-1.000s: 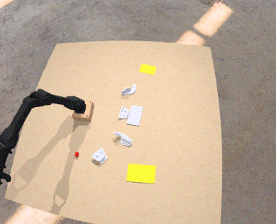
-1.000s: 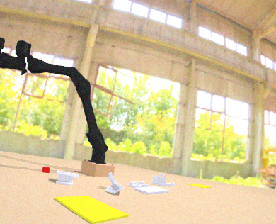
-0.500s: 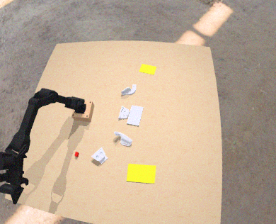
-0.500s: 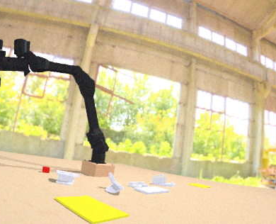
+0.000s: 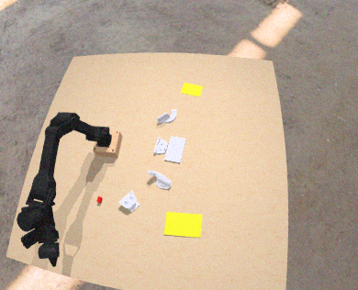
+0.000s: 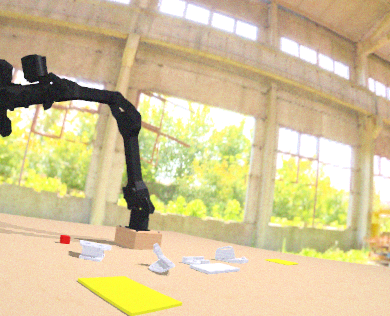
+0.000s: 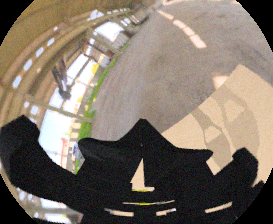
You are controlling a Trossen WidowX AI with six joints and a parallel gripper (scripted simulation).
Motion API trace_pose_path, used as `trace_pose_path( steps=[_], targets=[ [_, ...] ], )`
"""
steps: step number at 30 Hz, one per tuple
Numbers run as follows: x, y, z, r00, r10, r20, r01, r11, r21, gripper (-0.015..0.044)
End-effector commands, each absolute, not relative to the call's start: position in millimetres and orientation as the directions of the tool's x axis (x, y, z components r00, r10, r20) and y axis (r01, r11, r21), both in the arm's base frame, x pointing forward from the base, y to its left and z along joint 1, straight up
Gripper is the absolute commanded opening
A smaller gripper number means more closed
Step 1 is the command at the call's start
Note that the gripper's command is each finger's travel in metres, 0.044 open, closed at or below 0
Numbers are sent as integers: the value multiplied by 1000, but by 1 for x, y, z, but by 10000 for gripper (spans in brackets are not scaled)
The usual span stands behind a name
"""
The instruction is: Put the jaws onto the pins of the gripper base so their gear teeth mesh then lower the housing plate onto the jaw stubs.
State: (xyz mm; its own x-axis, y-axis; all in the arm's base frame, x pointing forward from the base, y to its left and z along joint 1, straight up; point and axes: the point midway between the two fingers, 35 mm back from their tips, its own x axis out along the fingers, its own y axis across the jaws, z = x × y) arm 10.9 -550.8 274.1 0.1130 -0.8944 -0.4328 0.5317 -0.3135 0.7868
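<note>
The white pieces (image 5: 160, 146) (image 6: 225, 254) lie apart around the middle of the bench (image 5: 234, 138) (image 6: 335, 290) (image 7: 239, 85), away from its edges. The closed, empty gripper (image 5: 53, 258) (image 7: 141, 121) hangs high by the near-left corner; I can read no writing.
</note>
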Motion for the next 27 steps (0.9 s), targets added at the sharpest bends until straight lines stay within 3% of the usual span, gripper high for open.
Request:
trace_pose_path(
  steps=[1, 27],
  targets=[
    [36, -539, 263, 147, -867, -477, 595, -308, 742, 0],
    [169, -444, 181, 295, -601, -743, 904, -76, 421, 0]
  ],
)
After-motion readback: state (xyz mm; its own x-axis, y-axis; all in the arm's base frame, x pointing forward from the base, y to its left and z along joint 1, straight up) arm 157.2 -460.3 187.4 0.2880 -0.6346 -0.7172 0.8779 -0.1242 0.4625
